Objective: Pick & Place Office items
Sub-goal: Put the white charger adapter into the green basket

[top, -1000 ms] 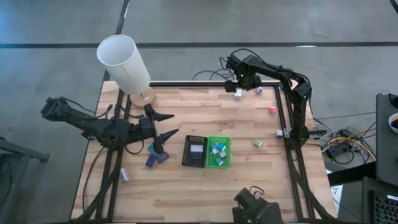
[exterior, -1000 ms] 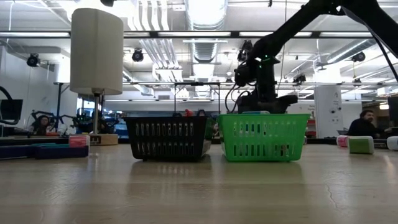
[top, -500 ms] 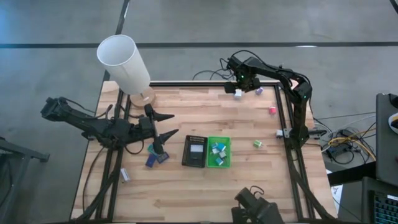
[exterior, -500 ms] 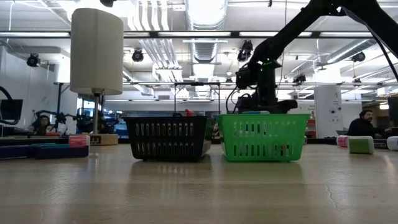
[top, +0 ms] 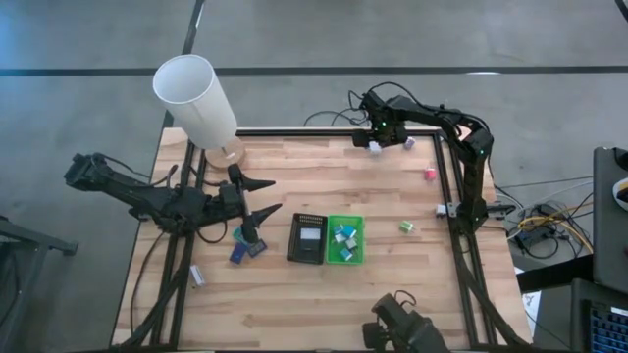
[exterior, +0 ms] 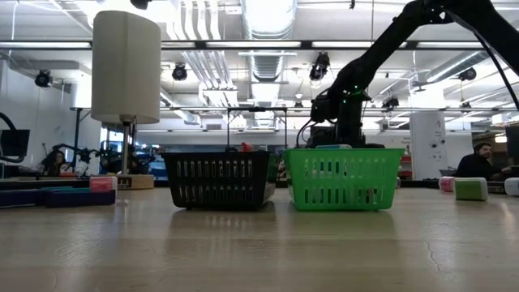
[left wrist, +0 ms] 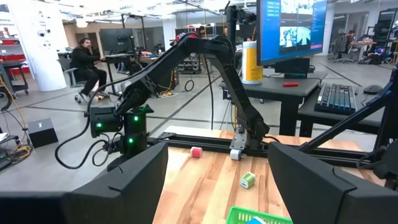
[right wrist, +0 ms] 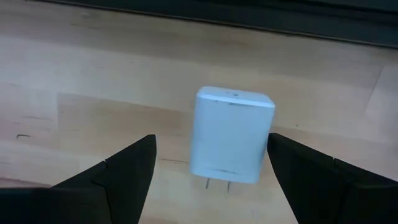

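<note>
Right gripper (right wrist: 211, 180), jaws apart, straddles a white plug block (right wrist: 231, 134): likely light, rigid, smooth-sided; best pinched across its flat side faces; left gripper (top: 257, 204) waits open

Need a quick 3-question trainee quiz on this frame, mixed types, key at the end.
1. True or false: the right gripper is open, with a white plug block lying on the table between its fingers.
2. Multiple choice: where do the teal and white blocks already sorted lie? A) black basket B) green basket C) lamp shade
3. Fill in: the left gripper waits open beside the ___ basket, on the lamp's side of the table.

Key
1. True. The wrist view shows the block standing free between the spread fingers, not touched.
2. B. The black basket holds none that can be seen.
3. black
</note>
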`<state>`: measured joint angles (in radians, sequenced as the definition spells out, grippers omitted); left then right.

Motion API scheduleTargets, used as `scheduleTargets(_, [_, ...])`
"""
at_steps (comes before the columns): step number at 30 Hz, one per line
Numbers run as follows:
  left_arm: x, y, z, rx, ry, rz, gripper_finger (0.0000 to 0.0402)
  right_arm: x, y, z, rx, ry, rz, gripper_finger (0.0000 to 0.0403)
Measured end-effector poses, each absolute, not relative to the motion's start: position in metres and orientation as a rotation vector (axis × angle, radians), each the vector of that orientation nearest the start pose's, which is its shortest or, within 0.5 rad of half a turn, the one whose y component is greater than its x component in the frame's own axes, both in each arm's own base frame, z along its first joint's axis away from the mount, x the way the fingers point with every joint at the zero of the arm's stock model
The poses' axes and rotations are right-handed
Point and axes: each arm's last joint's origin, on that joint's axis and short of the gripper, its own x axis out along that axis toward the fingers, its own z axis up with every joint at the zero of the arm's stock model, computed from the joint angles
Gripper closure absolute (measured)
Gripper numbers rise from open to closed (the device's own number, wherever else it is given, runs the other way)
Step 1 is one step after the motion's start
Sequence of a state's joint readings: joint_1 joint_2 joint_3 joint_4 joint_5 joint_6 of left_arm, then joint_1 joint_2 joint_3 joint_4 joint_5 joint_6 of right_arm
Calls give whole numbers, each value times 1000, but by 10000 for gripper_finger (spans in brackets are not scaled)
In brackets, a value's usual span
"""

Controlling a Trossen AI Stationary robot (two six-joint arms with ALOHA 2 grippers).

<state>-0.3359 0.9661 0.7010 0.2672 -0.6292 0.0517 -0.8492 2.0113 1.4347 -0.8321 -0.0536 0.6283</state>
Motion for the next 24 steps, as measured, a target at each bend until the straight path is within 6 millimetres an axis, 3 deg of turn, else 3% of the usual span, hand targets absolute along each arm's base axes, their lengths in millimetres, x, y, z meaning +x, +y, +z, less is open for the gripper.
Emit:
scheduleTargets(15, [207, -54, 314, 51, 7, 293, 117, 252, -286, 153, 1150, 1081, -1090, 108])
scheduleTargets(24, [207, -54, 313, 55, 23, 293, 117, 254, -288, 152, 1160, 1029, -1107, 192])
